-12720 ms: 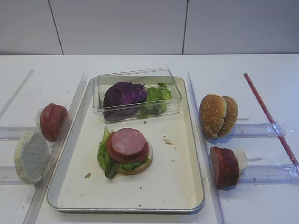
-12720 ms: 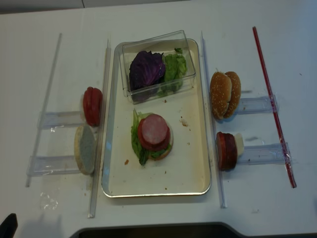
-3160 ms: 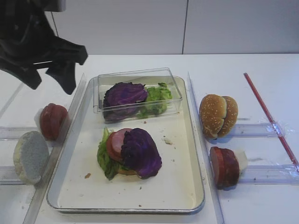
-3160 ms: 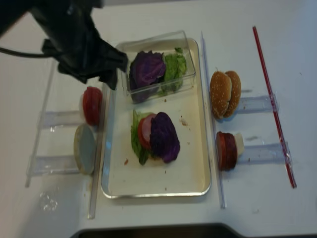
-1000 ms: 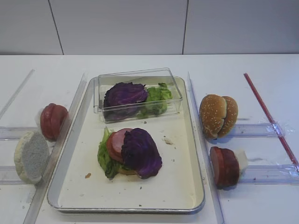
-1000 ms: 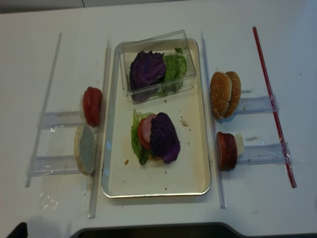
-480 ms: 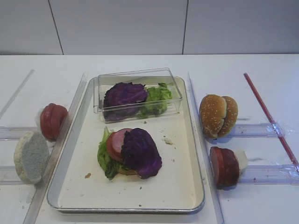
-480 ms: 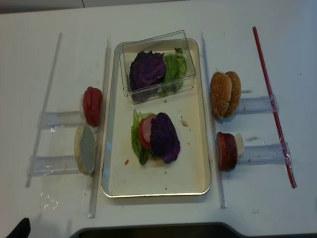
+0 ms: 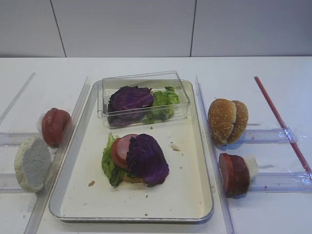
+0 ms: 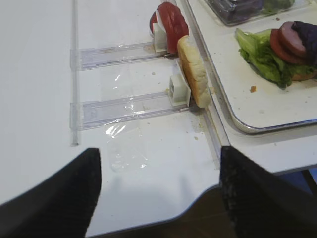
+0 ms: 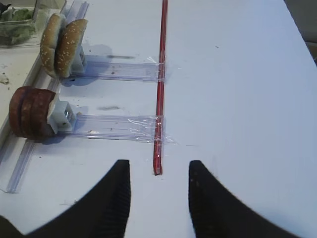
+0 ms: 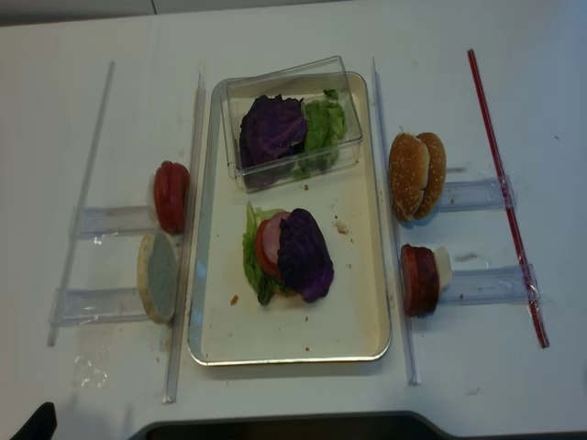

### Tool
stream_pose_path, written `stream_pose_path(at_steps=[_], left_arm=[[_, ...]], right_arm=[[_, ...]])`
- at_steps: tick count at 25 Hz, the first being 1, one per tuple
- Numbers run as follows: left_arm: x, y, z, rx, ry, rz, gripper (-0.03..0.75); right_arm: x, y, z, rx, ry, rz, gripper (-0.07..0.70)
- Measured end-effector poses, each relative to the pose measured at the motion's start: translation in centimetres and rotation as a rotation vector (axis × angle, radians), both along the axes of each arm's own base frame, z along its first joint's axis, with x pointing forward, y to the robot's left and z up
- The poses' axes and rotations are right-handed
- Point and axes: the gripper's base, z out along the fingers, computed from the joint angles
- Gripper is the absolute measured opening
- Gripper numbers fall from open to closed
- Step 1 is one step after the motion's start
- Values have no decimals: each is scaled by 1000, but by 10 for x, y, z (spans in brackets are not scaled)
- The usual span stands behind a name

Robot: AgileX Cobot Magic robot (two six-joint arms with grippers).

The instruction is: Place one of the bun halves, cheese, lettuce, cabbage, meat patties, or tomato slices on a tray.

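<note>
**Cabbage laid on the stack; both arms drawn back**

A purple cabbage (image 9: 147,159) leaf is now seen draped over the meat (image 9: 122,150) in the middle of the tray (image 9: 191,195), where some twelve seconds ago only the bare pink slice topped the stack. The leaf covers the right part of the meat and hangs over its near-right edge, touching the tray floor; lettuce (image 9: 109,167) shows on the left, and a bun half is just visible underneath. Over the last second nothing on the tray is seen to have shifted.

The left arm, which hung above the tray's far-left corner three seconds ago, is withdrawn to the near-left corner of the worktop (image 9: 253,73). The left claw (image 10: 158,193) is held with its fingers wide apart and nothing between them. The right claw (image 11: 159,198) is likewise parted and empty, above bare worktop beside the red rod (image 11: 160,84).

This placement is judged complete: the leaf lies released and is not touched by either claw. More cabbage and lettuce are left in the clear box (image 9: 144,97) at the tray's far end. The tomato (image 9: 54,126) and a pale bun half (image 9: 32,164) stand on edge in the left holders, two bun halves (image 9: 227,121) and dark patties (image 9: 234,174) in the right ones, so a further layer could be taken from either side.
</note>
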Motion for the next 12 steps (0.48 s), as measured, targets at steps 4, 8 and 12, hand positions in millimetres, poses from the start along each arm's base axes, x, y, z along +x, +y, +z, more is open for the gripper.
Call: stream_pose_path(at_steps=[4,8,12], left_arm=[[0,0,0,0,-2,0,479],[0,0,0,0,-2,0,475],[0,0,0,0,-2,0,474]], right_arm=[[0,0,0,0,0,0,304],[0,0,0,0,0,0,304],[0,0,0,0,0,0,304]])
